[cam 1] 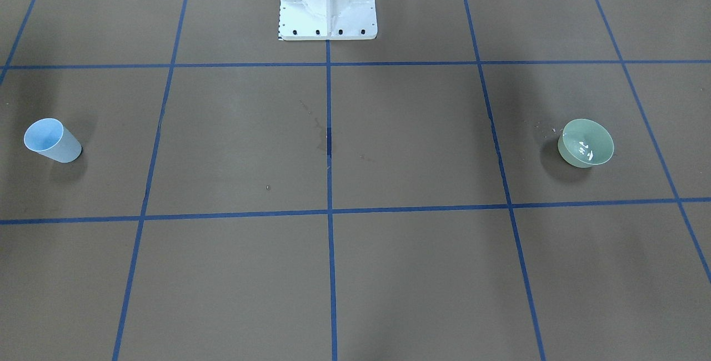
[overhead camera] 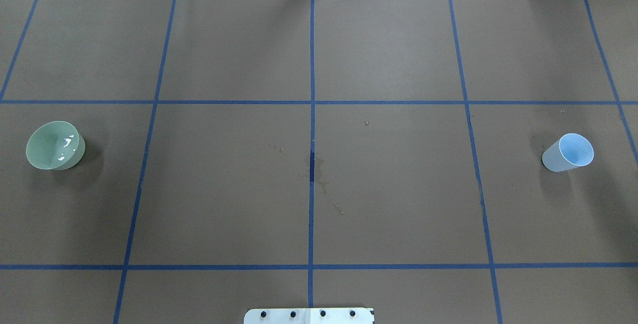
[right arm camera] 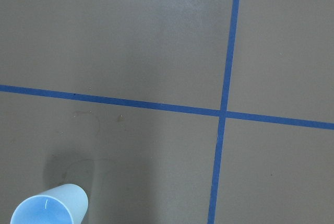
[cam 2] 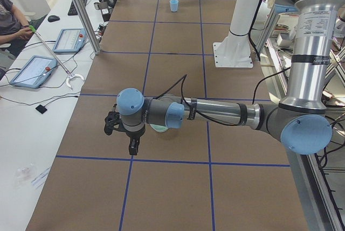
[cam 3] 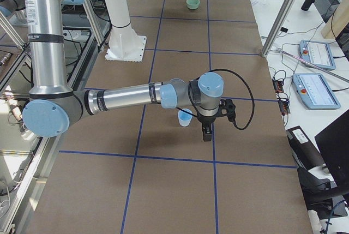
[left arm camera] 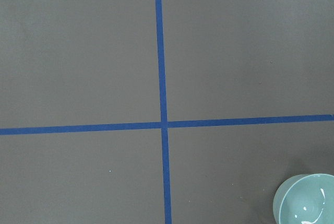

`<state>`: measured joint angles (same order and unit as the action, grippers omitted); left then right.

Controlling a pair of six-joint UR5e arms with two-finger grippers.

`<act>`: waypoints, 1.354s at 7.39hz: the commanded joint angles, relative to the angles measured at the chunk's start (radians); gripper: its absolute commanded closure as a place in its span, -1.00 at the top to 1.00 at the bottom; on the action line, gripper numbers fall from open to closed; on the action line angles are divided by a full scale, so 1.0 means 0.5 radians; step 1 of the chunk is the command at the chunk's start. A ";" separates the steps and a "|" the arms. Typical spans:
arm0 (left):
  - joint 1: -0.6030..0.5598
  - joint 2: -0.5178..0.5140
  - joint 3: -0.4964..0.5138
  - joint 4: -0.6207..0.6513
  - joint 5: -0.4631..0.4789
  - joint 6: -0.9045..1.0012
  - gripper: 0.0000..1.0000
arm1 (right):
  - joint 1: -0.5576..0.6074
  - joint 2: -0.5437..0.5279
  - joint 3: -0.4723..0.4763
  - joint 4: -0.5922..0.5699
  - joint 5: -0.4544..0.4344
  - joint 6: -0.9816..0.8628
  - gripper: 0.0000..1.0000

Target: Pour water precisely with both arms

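green bowl (overhead camera: 42, 145) holds water (overhead camera: 69, 140) (white glints); blue cup (overhead camera: 568, 153) well apart.

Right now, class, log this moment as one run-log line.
green bowl: holds water, untouched | blue cup: upright, untouched | left gripper: hovers near bowl, state unclear | right gripper: hovers near cup, state unclear

Setting: robotics laboratory.
Evidence:
- table (overhead camera: 398, 189) under a brown sheet, gridded with blue tape (overhead camera: 312, 65)
- white bolted pedestal (cam 1: 328, 0)
- silver-grey left arm (cam 2: 221, 113) and right arm (cam 3: 125, 97)
- aluminium frame posts (cam 3: 286, 16)
- side desk (cam 2: 21, 118) with control tablets (cam 2: 32, 71) and keyboard (cam 2: 78, 2)
- seated person (cam 2: 11, 18)
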<state>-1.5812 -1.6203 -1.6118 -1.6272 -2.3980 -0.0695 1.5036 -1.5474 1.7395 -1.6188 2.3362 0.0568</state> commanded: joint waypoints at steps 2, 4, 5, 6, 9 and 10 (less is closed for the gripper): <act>-0.001 0.047 -0.010 0.011 0.132 0.084 1.00 | 0.002 -0.053 -0.012 -0.011 -0.027 -0.022 0.99; 0.009 0.028 -0.016 0.131 0.133 0.065 1.00 | 0.002 -0.068 -0.024 0.007 -0.104 0.003 0.99; 0.012 0.038 -0.016 0.131 0.130 0.065 1.00 | 0.002 -0.071 -0.018 0.007 -0.107 0.003 0.99; 0.012 0.047 -0.025 0.119 0.108 0.065 1.00 | 0.002 -0.071 -0.018 0.007 -0.113 0.003 0.99; 0.045 0.035 -0.013 0.119 0.127 0.069 1.00 | 0.002 -0.074 -0.012 0.007 -0.110 0.003 0.99; 0.045 0.032 -0.019 0.119 0.130 0.072 1.00 | 0.002 -0.074 -0.009 0.007 -0.113 0.003 0.99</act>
<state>-1.5620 -1.6029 -1.6192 -1.5682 -2.3360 -0.0351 1.5048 -1.5845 1.7339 -1.6153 2.2806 0.0583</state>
